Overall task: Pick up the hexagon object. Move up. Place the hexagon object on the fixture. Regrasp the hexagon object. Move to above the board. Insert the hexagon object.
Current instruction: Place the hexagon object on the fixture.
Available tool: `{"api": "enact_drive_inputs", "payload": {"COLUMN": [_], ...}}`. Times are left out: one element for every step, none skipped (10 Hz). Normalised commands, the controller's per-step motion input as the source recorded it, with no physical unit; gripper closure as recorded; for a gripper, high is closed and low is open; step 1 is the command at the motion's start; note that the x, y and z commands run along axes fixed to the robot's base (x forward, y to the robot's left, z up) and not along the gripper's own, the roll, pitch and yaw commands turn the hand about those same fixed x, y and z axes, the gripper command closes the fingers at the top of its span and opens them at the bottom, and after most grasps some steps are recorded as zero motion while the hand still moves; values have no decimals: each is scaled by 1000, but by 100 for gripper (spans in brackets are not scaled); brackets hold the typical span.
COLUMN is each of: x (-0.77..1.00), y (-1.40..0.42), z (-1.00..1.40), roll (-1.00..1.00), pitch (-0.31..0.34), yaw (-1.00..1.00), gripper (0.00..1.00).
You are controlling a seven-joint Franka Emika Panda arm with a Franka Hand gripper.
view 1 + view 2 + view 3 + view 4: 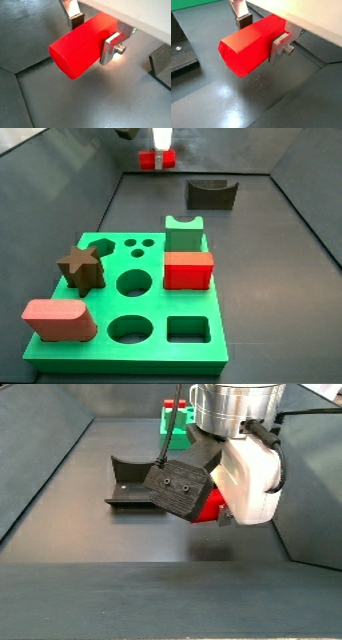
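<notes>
- The hexagon object (81,46), a bright red six-sided prism, hangs above the grey floor.
- The gripper (93,34) clamps it between silver fingers (110,49).
- The dark notched fixture (209,194) stands nearby.

No legible text, label or number anywhere (not even on the hand (95,34))

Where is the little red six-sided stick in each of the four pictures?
Wrist view: the hexagon object fills the middle, clamped in the gripper.
Wrist view: again in the middle, between the fingers.
Side view: tiny, far away near the top.
Side view: mostly hidden, red peeking below the gripper.
Shared landmark: the fixture.
</notes>
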Motion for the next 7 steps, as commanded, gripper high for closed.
{"api": "enact_drive_inputs", "payload": {"x": [6, -4, -6, -8, -10, -12, -11], "y": [9, 3, 1, -2, -4, -9, -10], "z": [1000, 1000, 1000, 1000, 1000, 1000, 896], "roll": [-4, -18, -27, -40, -47, -63, -75], "pitch": [5, 24, 24, 20, 21, 22, 25], "yaw": [-10, -9, -7, -5, -3, -1, 0], "gripper": [100, 100, 100, 100, 100, 100, 100]}}
